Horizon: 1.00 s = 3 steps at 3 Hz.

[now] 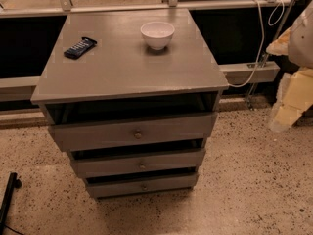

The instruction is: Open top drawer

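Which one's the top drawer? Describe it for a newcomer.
Grey cabinet mid-frame, bowl on top; gripper off at the right edge, apart from it. The top drawer sits just under the cabinet's top, highest of three. Widest front; the lower drawers look narrower.

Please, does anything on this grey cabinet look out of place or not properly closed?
The top drawer shows a wide dark gap under the cabinet top, so it looks partly pulled out. The bowl stands upright, nothing spilled. The gripper is at the right, apart from the cabinet.
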Available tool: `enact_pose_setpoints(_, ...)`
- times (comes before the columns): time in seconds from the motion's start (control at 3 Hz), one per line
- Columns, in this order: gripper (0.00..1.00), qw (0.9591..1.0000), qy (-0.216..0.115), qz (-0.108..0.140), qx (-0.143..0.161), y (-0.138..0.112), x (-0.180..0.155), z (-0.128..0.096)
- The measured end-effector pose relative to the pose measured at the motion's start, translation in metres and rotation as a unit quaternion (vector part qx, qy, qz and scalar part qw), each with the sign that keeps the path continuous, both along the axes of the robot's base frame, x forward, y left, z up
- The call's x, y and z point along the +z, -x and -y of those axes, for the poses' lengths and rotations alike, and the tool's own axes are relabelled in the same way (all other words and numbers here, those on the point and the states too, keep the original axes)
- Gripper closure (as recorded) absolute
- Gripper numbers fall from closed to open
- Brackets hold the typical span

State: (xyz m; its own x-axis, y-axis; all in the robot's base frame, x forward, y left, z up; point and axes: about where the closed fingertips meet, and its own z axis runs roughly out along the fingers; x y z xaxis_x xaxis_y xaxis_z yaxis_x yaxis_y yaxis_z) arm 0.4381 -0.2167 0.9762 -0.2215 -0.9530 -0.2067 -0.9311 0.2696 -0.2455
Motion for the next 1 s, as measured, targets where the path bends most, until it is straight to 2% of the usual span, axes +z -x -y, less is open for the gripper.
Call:
enact_pose_setpoints(0.33, 0.0, 1.0, 0.0, 0.0, 0.0, 0.0, 0.0, 0.0)
enact_pose_setpoints(0.67, 0.0, 0.9995, -0.02, 0.016, 0.015, -0.004, -0.018, -0.014)
enact_pose_setpoints(1.0, 0.0, 0.9956, -0.057, 0.022, 0.072, 0.007, -0.076, -0.045)
